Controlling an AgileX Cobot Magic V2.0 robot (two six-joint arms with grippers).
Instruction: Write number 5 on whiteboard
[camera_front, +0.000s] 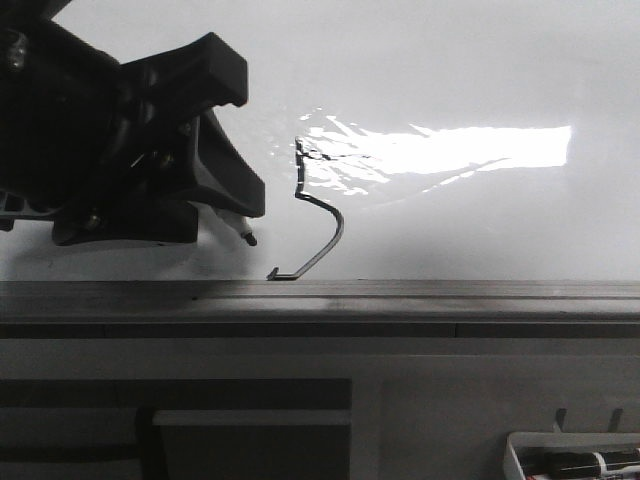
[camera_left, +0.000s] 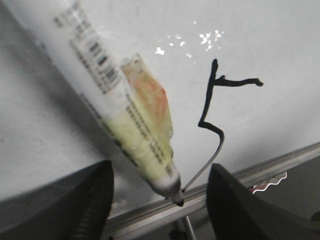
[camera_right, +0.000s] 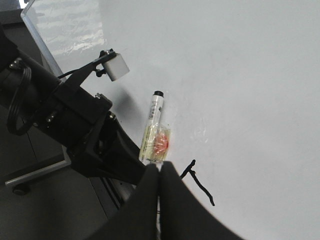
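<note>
On whiteboard (camera_front: 480, 80): number 5 (camera_front: 318, 215).

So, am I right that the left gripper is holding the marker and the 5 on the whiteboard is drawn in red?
Not quite: the number 5 is black, not red, as the left wrist view shows. The rest holds: the left gripper holds the marker, and the figure is on the whiteboard.
</note>
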